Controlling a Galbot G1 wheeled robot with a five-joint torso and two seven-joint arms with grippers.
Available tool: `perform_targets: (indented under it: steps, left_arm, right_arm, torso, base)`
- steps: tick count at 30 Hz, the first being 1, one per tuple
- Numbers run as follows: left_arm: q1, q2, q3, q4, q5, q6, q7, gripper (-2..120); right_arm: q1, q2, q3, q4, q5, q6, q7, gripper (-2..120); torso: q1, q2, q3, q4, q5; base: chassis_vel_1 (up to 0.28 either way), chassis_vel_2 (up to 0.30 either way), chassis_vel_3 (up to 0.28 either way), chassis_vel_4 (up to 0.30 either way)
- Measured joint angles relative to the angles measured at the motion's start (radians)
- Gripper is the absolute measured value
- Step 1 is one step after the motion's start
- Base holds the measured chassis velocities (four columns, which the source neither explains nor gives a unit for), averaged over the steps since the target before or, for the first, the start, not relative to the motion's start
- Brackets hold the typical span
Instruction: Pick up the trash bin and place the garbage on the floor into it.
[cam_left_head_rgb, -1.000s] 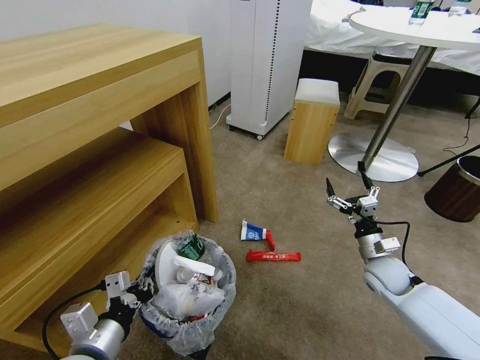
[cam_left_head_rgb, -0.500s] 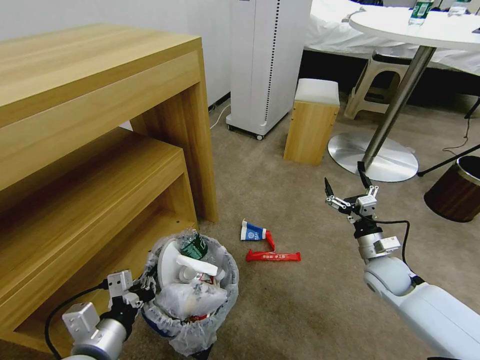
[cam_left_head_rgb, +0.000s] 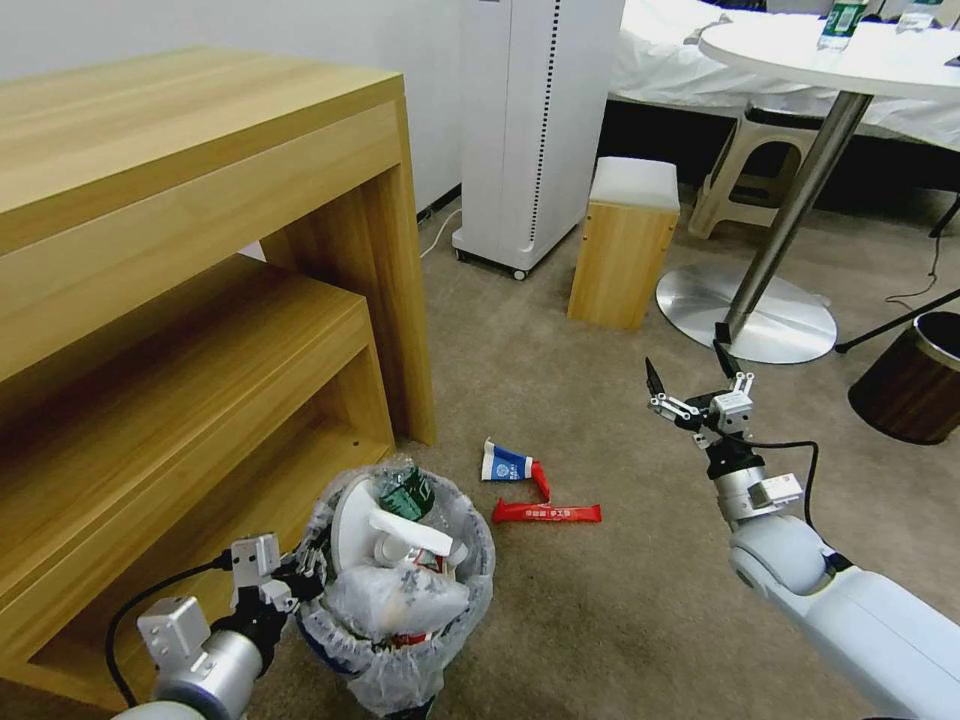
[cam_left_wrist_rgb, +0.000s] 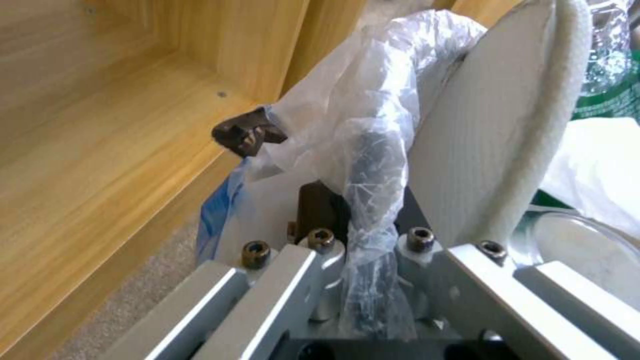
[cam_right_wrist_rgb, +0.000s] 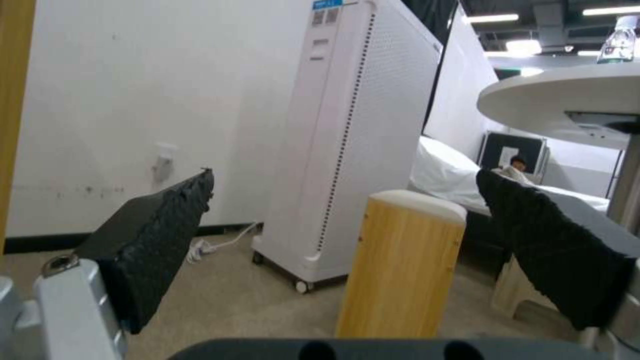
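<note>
Gripping trash bin (cam_left_head_rgb: 400, 600) rim via left gripper (cam_left_head_rgb: 300, 585), jaws pinching liner; right gripper (cam_left_head_rgb: 690, 385) wide open, hovering. Red wrapper (cam_left_head_rgb: 546, 513), carton (cam_left_head_rgb: 505, 463) on floor (cam_left_head_rgb: 600, 600). We risk liner slipping, bin tipping.

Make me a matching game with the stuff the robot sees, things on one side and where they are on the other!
Things:
1. red bar wrapper
2. green-labelled bottle
3. left end effector
4. right end effector

Places or states:
A. inside the trash bin
B. open, in the air
C. flat on the floor
D. shut on the bin's rim

Pairs: 1-C, 2-A, 3-D, 4-B
</note>
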Motion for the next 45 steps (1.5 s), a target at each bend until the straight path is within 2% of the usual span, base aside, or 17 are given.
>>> perform_targets:
  steps: [7, 30, 42, 45]
  left_arm:
    - [-0.035, 0.002, 0.008, 0.017, -0.017, 0.007, -0.005, 3]
    - [-0.044, -0.008, 0.009, 0.026, -0.019, 0.008, -0.007, 3]
    - [-0.037, -0.010, 0.000, 0.026, -0.018, 0.006, -0.007, 3]
    - [-0.036, -0.010, -0.002, 0.034, -0.018, 0.004, -0.007, 3]
  right_arm:
    - [-0.011, 0.006, 0.005, -0.013, -0.008, 0.002, -0.010, 100]
    - [0.001, 0.012, -0.003, -0.025, -0.015, 0.010, -0.017, 100]
    - [0.028, 0.019, -0.035, -0.050, -0.014, 0.026, -0.027, 100]
    - [0.053, 0.004, -0.065, -0.062, -0.020, 0.002, -0.033, 100]
  torso:
    - [0.000, 0.000, 0.000, 0.0000, 0.0002]
    - [0.000, 0.000, 0.000, 0.0000, 0.0002]
    - [0.000, 0.000, 0.000, 0.0000, 0.0002]
    - [0.000, 0.000, 0.000, 0.0000, 0.0000]
  base:
    - [0.000, 0.000, 0.000, 0.000]
    - [0.000, 0.000, 0.000, 0.000]
    - [-0.045, 0.040, 0.052, -0.040]
    - [0.000, 0.000, 0.000, 0.000]
